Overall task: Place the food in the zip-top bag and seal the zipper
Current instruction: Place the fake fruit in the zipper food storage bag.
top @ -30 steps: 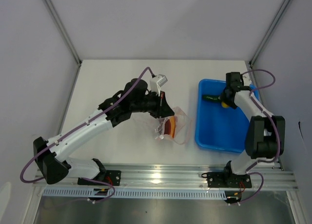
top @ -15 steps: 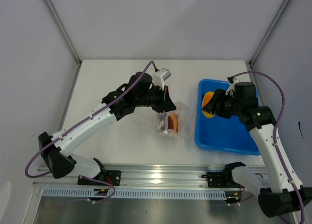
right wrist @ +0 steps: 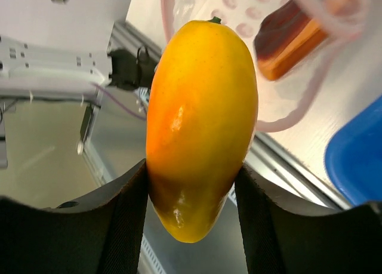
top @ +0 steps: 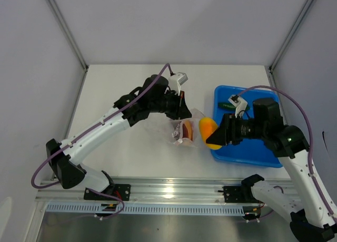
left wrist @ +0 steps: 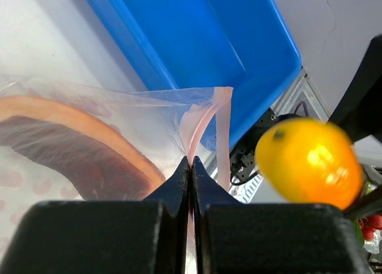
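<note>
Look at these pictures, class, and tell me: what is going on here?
The left pincer is shut on the pink edge strip of the clear bag, holding that edge up. A red-brown piece already lies inside. The right pincer grips a yellow-orange piece in the air between the blue tray and the bag, so that piece is not yet in.

Bright, even overhead light, soft shadows, glare on front rail (top: 168, 186), yellow-orange piece (left wrist: 309, 163) blurred in left wrist view.
</note>
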Controlling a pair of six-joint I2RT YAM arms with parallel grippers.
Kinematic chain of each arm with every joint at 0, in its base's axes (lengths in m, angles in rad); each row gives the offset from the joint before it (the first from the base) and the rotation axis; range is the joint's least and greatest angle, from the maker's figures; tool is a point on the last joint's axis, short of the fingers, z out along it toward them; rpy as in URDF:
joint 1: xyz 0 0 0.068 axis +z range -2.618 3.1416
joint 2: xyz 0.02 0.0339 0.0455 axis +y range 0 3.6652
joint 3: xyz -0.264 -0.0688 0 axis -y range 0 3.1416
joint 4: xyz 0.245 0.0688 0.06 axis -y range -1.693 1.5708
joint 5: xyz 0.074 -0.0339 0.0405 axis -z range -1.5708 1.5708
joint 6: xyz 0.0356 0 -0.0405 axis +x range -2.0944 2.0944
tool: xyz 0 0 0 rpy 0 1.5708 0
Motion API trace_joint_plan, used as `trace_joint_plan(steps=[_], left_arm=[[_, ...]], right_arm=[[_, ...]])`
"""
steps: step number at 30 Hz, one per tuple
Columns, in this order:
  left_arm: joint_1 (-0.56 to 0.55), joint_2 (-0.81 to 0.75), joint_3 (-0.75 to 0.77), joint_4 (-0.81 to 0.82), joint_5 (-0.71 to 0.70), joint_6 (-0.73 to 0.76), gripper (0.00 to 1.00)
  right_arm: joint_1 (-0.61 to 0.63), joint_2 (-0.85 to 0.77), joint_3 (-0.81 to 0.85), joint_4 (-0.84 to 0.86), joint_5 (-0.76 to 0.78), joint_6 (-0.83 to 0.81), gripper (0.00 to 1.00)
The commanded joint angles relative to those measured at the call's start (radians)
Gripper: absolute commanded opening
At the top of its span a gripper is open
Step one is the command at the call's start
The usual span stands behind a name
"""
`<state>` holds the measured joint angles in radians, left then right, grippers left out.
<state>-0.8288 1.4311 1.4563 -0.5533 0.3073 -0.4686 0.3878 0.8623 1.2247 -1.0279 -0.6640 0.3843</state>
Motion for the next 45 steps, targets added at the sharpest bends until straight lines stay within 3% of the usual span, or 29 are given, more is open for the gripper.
trace_joint_plan(steps=[1, 7, 21, 25, 30, 34, 45], left_arm=[[-0.004, 0.002, 0.061, -0.002, -0.002, 0.022, 0.01], [-0.003, -0.014, 0.052, -0.004, 0.006, 0.03, 0.01], [-0.003, -0.093, -0.05, 0.03, 0.044, 0.007, 0.01], [-0.003, -0.107, -0.066, 0.05, 0.046, -0.005, 0.01], [-0.003, -0.109, -0.063, 0.053, 0.059, -0.013, 0.01], [-0.003, -0.115, -0.065, 0.052, 0.049, -0.013, 0.0], [-0.003, -0.11, -0.053, 0.038, 0.029, -0.001, 0.0]], right_arm=[[0.083, 0.021, -0.016, 0.006, -0.033, 0.005, 0.07], [0.197, 0.096, -0.031, 0.061, 0.084, 0.033, 0.08], [0.21, 0.328, 0.05, 0.141, 0.259, 0.099, 0.18], [0.223, 0.36, 0.099, 0.132, 0.326, 0.09, 0.27], [0.243, 0.388, 0.117, 0.127, 0.372, 0.09, 0.6], [0.249, 0.379, 0.125, 0.127, 0.377, 0.088, 0.71], [0.249, 0.314, 0.18, 0.051, 0.448, 0.082, 0.74]])
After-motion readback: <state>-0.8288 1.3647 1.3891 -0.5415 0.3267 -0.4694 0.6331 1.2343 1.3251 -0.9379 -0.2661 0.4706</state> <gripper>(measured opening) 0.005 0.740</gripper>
